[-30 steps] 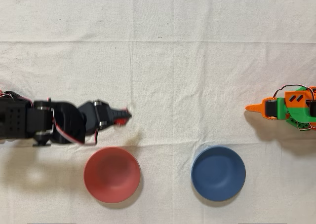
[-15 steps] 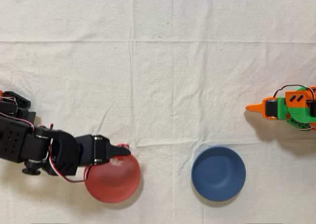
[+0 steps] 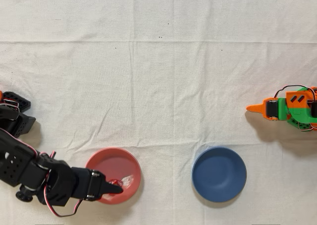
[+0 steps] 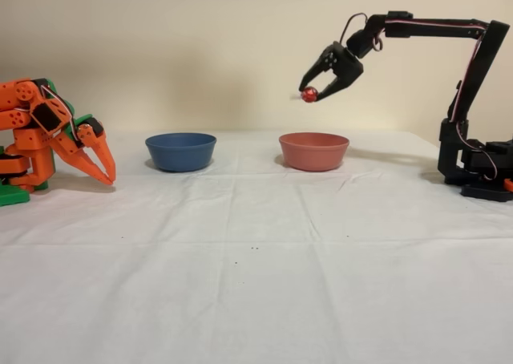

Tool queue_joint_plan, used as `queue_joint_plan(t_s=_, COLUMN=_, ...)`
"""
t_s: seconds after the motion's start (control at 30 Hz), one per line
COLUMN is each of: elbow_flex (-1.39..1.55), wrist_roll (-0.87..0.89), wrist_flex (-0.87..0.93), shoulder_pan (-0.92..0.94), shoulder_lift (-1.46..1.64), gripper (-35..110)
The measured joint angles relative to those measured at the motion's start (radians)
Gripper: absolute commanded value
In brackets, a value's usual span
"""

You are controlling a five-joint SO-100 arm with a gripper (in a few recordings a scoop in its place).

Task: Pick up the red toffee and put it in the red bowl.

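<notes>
Black gripper clamped on shiny red foil toffee, high over matte salmon-red bowl; release risks bounce-out

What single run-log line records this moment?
phase: carry | gripper: shut on red toffee | position: above red bowl | release: not yet

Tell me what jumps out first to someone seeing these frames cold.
The black arm's gripper held high in the fixed view, pinching the shiny red toffee in the air above the red bowl. Next, the matching blue bowl beside it on the white cloth. At the far left of that view stands the idle orange arm, its tip down on the cloth.
</notes>
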Motion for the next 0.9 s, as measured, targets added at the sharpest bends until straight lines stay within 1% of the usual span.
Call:
queue_joint_plan(t_s=0.33, elbow_flex=0.097, wrist_roll=-0.012, wrist_flex=-0.083, shoulder_pan=0.051, shoulder_lift=-0.002, gripper=11)
queue_joint_plan(t_s=0.47, elbow_flex=0.100, wrist_roll=-0.012, wrist_flex=-0.103, shoulder_pan=0.044, shoulder_lift=-0.008, gripper=11)
queue_joint_plan(t_s=0.57, elbow_flex=0.114, wrist_roll=-0.014, wrist_flex=-0.118, shoulder_pan=0.035, shoulder_lift=-0.020, gripper=17)
queue_joint_plan(t_s=0.77, elbow_flex=0.129, wrist_roll=0.003, wrist_flex=-0.123, shoulder_pan=0.043, shoulder_lift=-0.020, gripper=34)
queue_joint_plan(t_s=0.9, elbow_flex=0.129, wrist_roll=0.040, wrist_flex=-0.123, shoulder_pan=0.046, shoulder_lift=-0.018, gripper=39)
